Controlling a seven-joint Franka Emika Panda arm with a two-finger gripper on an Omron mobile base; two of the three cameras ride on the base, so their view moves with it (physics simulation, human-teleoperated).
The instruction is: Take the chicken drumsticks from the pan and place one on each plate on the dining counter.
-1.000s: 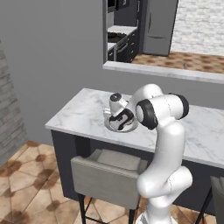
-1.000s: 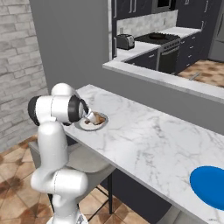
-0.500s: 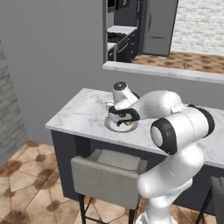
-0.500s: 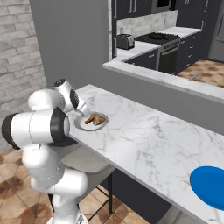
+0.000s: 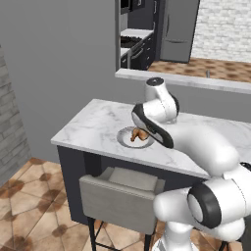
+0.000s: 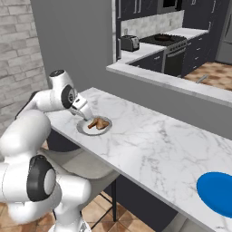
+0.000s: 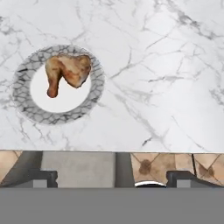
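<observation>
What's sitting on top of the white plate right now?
One chicken drumstick lies on the white plate, across its centre and upper rim. The plate surface beneath the meat is covered.

A home kitchen: a marble-topped bench [image 6: 149, 149] with a grey stool [image 5: 120, 196] tucked under it, terracotta floor tiles [image 5: 29, 215], and at the upper right of the right base view a stove [image 6: 168, 45], toaster [image 6: 129, 42] and dark cabinets [image 6: 136, 7]

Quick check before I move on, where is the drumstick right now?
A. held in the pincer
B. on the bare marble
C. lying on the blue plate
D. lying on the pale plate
D: the drumstick lies on the pale plate, and the open pincer holds nothing.
</observation>
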